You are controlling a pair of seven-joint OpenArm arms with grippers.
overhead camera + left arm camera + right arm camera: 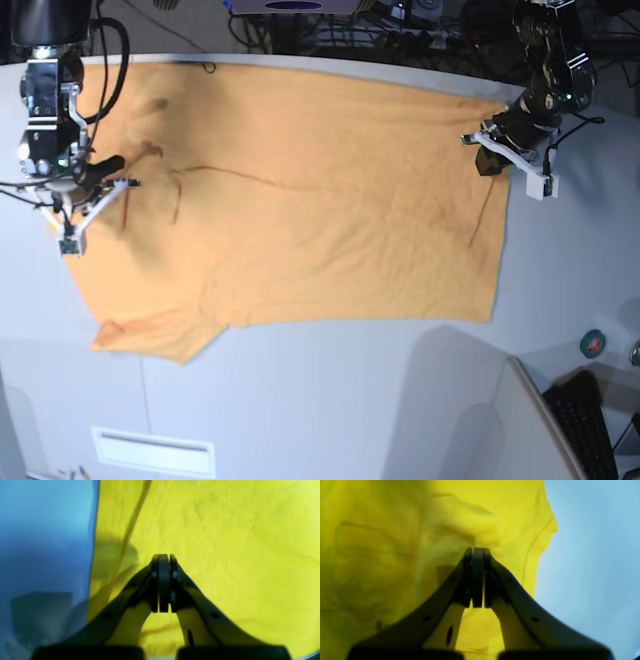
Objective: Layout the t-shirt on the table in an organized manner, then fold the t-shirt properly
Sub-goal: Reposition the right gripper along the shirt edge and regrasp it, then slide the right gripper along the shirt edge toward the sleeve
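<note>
t-shirt [300, 200]: soft, limp, so you grip hems or shoulders | left gripper [163, 557]: clenched, nothing held | right gripper [477, 551]: clenched, nothing held

Base view overhead, far, whole t-shirt [300, 200], wrist views close above opposite shirt ends

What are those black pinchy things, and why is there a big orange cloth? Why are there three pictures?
This is a robot with two arms. One picture looks down from above; the other two come from small cameras on each wrist. The soft light-orange short-sleeved t-shirt lies spread on the big white-grey table. It looks yellow in the wrist pictures. Each pinchy thing is a tool for grabbing. The left tool and the right tool are both pinched shut above opposite ends of the shirt. No cloth shows between their tips, so they seem to hold nothing.
</note>
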